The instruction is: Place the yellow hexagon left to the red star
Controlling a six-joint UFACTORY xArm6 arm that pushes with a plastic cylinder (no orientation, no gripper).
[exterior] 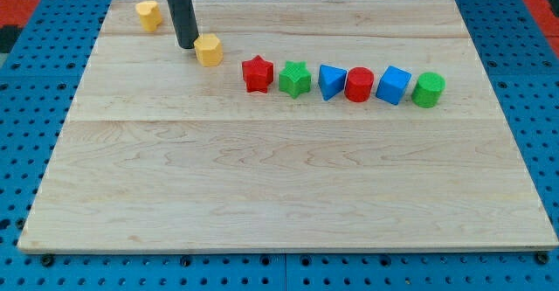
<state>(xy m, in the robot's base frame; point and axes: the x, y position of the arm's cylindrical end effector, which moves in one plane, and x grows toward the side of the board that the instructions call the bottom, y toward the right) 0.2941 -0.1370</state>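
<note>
The yellow hexagon [209,50] lies on the wooden board [279,169] near the view's top left. My tip [187,45] stands just to the hexagon's left, touching or nearly touching it. The red star [258,73] lies to the right of the hexagon and a little lower, with a small gap between them. The rod rises out of the view's top.
A second yellow block [148,15] sits near the board's top left corner. To the right of the red star runs a row: green star [295,79], blue block [331,81], red cylinder [359,85], blue cube [394,85], green cylinder [428,90].
</note>
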